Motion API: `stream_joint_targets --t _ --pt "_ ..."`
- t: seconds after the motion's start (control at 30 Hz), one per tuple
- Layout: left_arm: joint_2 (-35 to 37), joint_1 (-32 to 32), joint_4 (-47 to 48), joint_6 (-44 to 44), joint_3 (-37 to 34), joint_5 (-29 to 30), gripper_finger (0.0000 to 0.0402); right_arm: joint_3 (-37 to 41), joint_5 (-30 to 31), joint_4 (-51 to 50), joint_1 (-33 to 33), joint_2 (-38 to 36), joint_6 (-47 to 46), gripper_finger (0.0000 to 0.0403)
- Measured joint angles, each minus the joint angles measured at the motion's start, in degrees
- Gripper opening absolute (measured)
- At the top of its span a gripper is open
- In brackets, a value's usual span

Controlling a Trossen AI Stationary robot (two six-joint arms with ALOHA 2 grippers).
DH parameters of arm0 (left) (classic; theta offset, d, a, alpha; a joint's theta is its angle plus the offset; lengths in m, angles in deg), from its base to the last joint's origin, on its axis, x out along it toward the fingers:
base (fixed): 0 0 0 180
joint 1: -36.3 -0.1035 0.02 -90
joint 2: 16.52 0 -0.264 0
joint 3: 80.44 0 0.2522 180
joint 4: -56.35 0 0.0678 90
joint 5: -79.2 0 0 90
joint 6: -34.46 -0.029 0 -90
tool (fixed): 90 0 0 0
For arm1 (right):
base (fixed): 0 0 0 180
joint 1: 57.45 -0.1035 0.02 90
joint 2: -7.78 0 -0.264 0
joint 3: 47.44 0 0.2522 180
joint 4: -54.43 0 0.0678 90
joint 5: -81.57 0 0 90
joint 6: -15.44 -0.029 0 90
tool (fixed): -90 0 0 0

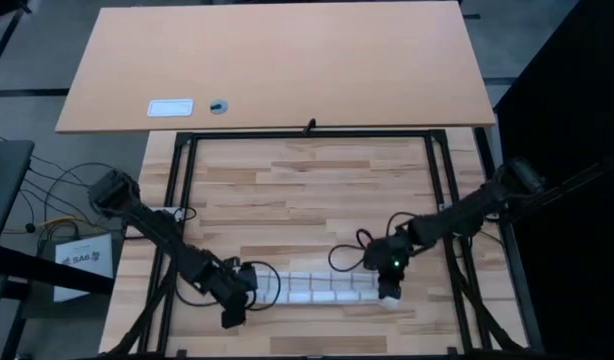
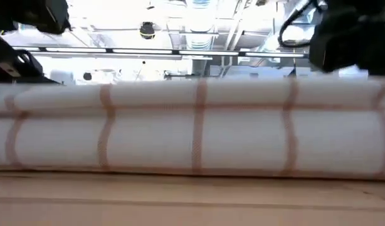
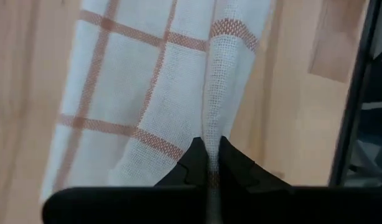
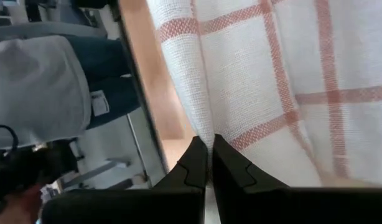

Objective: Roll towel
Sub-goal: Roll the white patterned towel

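The wooden table [image 1: 317, 185] of pale planks carries the towel [image 1: 322, 285], rolled into a long narrow strip near the front edge. A separate lighter tabletop [image 1: 287, 60] behind it holds a small white card [image 1: 170, 107] and a small round object [image 1: 218, 105].

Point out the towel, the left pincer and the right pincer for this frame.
towel [image 1: 322, 285]: high view, middle of the rolled-up strip.
left pincer [image 3: 208, 163]: left wrist view, between its fingertips, shut on the towel's edge.
right pincer [image 4: 209, 155]: right wrist view, between its fingertips, shut on the towel's edge.
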Motion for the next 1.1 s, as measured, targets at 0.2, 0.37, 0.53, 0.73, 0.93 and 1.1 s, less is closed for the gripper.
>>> stream_joint_targets --t 0.2,0.37,0.53,0.73,0.93,1.1 --pt "3.42 -5.61 -3.08 -4.77 -5.21 -2.59 0.0000 3.67 -3.83 1.86 5.03 0.05 3.33 0.0000" --pt "6.06 -11.69 -2.80 -9.93 -6.79 -6.94 0.0000 4.94 -7.88 3.40 8.62 -0.58 4.16 0.0000" --pt "8.64 -18.65 -1.08 -15.71 -7.12 -13.69 0.0000 6.31 -11.74 5.88 11.12 -1.00 4.36 0.0000" --pt "8.38 -26.93 1.04 -24.16 -7.13 -19.79 0.0000 7.49 -13.50 5.83 13.46 -0.94 5.83 0.0000" --pt "7.85 -35.45 3.02 -32.24 -7.19 -24.11 0.0000 7.53 -15.54 5.77 16.40 -0.98 7.72 0.0000" --pt "8.20 -41.86 2.74 -36.75 -8.68 -26.88 0.0000 7.53 -16.68 5.43 19.02 -0.89 9.82 0.0000"
